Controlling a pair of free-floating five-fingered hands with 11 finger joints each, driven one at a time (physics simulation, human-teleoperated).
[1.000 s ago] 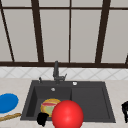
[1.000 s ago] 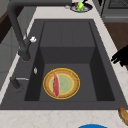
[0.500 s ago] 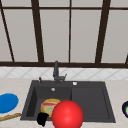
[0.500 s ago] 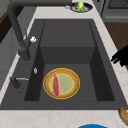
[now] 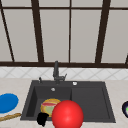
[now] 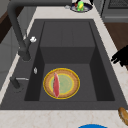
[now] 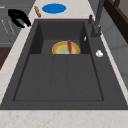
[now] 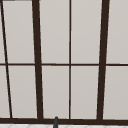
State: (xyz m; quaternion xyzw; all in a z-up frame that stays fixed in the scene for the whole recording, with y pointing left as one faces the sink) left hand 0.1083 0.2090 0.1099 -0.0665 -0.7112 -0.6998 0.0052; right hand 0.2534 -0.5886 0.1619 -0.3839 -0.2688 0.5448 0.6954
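Note:
My left hand (image 5: 42,118) hovers low at the sink's front edge, by the left basin. In the left side view this hand (image 6: 121,57) has straight fingers reaching toward the sink, and in the right side view the hand (image 7: 18,17) has loosely spread fingers that hold nothing. A yellow plate (image 5: 48,106) with a red slice (image 6: 56,85) on it lies in the left basin (image 6: 82,75). A big red ball (image 5: 67,115) shows just right of the hand, in front of the sink's front rim.
A dark faucet (image 5: 56,71) stands behind the sink. On the left counter lie a blue plate (image 5: 7,102) and a wooden stick (image 5: 10,116). A dark bowl (image 5: 125,108) with something green in it sits on the right counter. Window panes fill the wall above.

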